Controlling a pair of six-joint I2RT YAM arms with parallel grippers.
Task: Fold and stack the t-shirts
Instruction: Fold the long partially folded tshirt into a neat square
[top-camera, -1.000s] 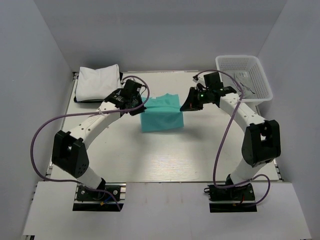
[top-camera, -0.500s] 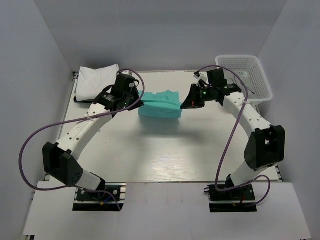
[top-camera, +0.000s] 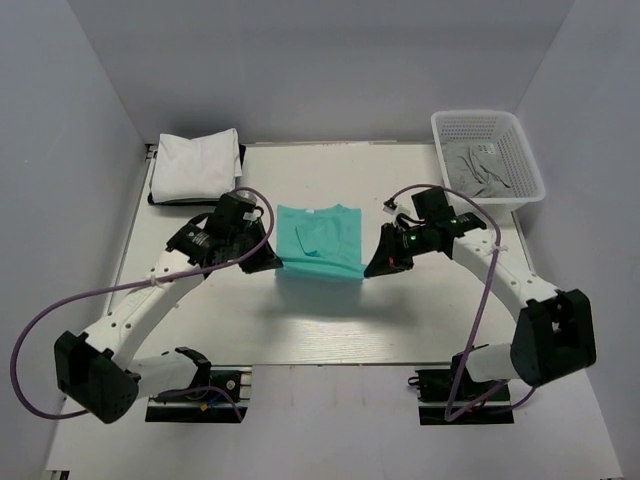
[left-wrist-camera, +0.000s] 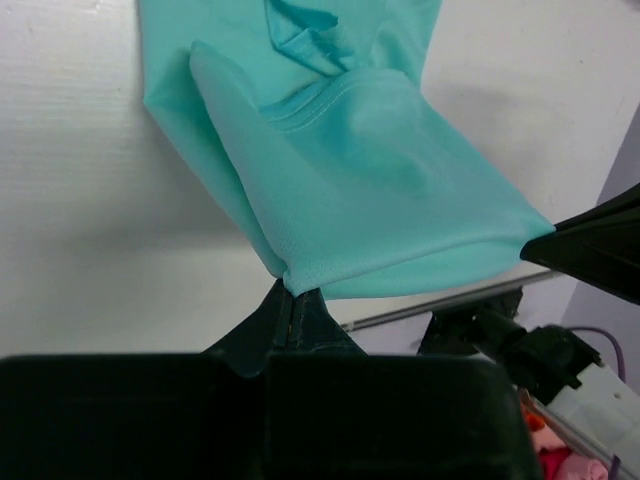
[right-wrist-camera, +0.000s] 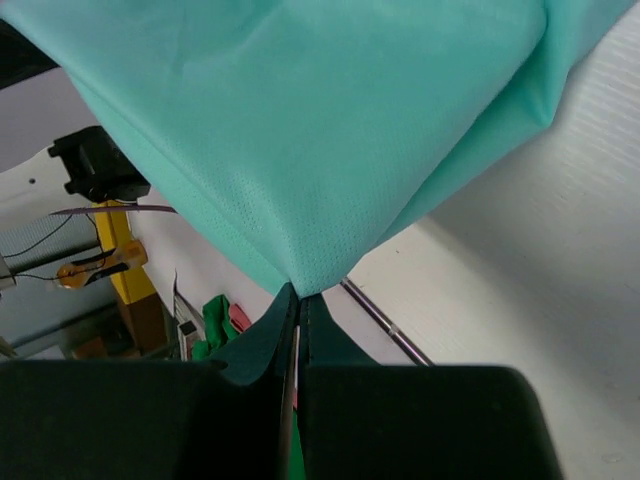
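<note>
Since both arms have a corner of it pinched, the teal t-shirt (top-camera: 318, 240) sits in the middle of the overhead frame, strung between them. Its near edge is pulled into a straight line and seems to hang a little above the table (top-camera: 330, 320), judging by the shadow under it, while its far part with the collar lies flat. The left gripper (top-camera: 272, 262) has its fingers closed right down on the left-hand corner; in its own wrist view the cloth fans out from a single point between the fingertips. The right gripper (top-camera: 372, 268) does the same at the right-hand corner, and in its wrist view the fabric rises from that pinch in a taut sheet. From how it drapes and creases, I'd say the shirt is light, thin and quite limp. It will sag wherever it isn't held and won't keep a fold until it is laid down and flattened. It looks slightly sheer and smooth, so a shallow bite on one layer could slip. The corners of the hem, with the doubled seam, look like the sound places to hold, and both arms need to move together or the edge will go slack or twist. A folded pile of white t-shirts (top-camera: 195, 163) lies in the upper left of the frame, well apart, and a white basket (top-camera: 480, 114) with pale cloth inside stands at the upper right.
</note>
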